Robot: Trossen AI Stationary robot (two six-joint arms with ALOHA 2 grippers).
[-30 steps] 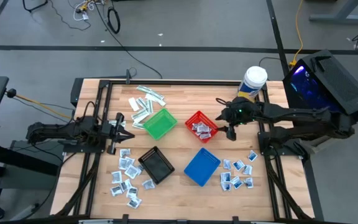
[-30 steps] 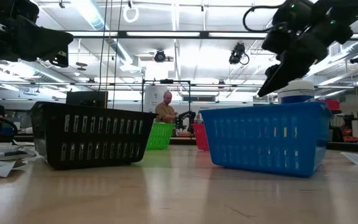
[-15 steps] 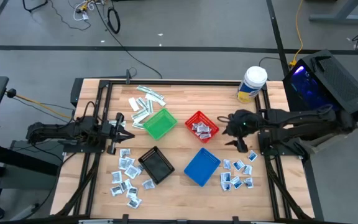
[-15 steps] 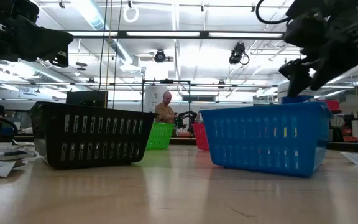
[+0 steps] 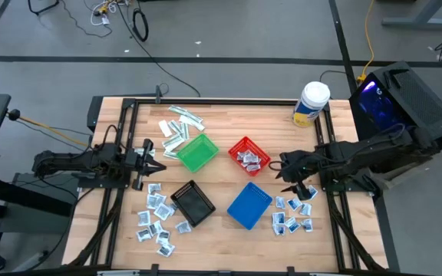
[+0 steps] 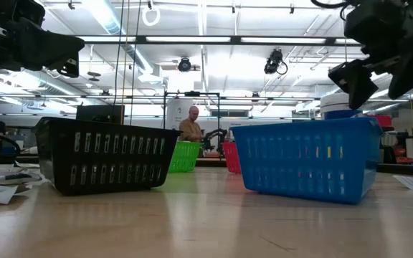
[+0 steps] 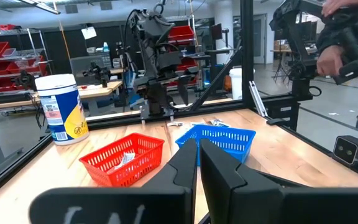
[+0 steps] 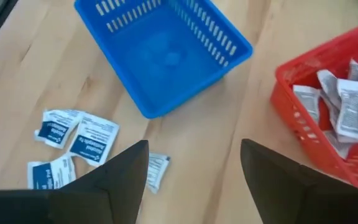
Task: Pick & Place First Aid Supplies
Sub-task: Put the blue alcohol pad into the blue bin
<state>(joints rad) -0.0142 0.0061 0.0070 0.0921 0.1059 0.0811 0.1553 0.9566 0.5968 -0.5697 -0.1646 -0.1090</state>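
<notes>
The first aid supplies lie in groups: white-and-blue sachets [image 5: 294, 215] at the near right, more sachets [image 5: 156, 218] at the near left, pale strips [image 5: 179, 126] at the far left. Some packets [image 8: 344, 106] lie in the red basket [image 5: 248, 156]. My right gripper [image 5: 296, 184] hangs open in the air between the red basket, the blue basket [image 5: 249, 205] and the right-hand sachets, tipped downward. In the right wrist view, my right gripper [image 8: 194, 168] has nothing between its fingers. Several sachets lie on the table below it. My left gripper [image 5: 149, 158] waits shut and level at the left edge.
A green basket [image 5: 196, 152] and a black basket [image 5: 193, 204] stand left of centre. A white-lidded tub [image 5: 311, 103] stands at the far right. Bare wood lies between the baskets. A person [image 6: 192, 125] stands in the room beyond the table.
My right gripper has swung from beside the red basket toward the table's near edge and a little to the right, toward the right-hand sachets. It has tipped further downward and stayed open. My left arm has kept still.
</notes>
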